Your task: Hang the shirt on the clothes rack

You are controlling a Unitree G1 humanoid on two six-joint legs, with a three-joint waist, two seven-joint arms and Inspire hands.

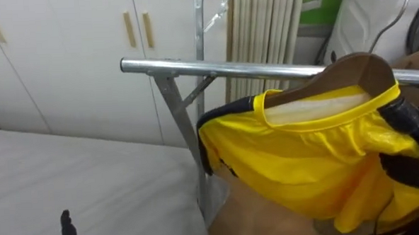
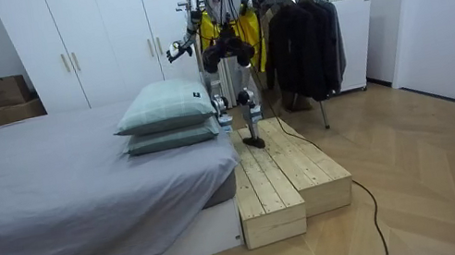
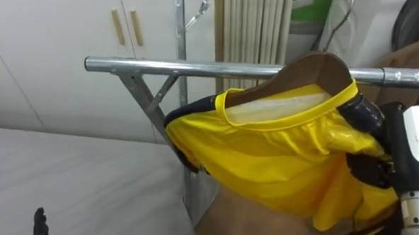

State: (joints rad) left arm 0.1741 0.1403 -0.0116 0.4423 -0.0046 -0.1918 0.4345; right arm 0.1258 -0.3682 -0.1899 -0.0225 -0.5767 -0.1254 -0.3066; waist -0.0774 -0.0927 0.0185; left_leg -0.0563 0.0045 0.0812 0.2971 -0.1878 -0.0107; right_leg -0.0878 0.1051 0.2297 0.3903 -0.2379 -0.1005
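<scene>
A yellow shirt (image 1: pixel 318 162) with dark shoulders hangs on a brown wooden hanger (image 1: pixel 360 68), level with the rack's metal rail (image 1: pixel 250 70). The hanger's wire hook (image 1: pixel 393 21) rises above that rail; whether it rests on anything I cannot tell. My right hand (image 3: pixel 371 170) is at the shirt's right side, dark fingers curled into the yellow cloth. My left hand (image 3: pixel 38 228) is low at the left over the bed, fingers straight and holding nothing. In the room view I stand on a wooden platform (image 2: pixel 288 178) facing the rack.
A grey bed (image 1: pixel 77 180) lies at my left, with two pillows (image 2: pixel 167 115) near its end. White wardrobe doors (image 1: pixel 72 52) stand behind the rack. Dark garments (image 2: pixel 300 35) hang further along the rail, and a slanted metal brace (image 1: pixel 173 105) supports it.
</scene>
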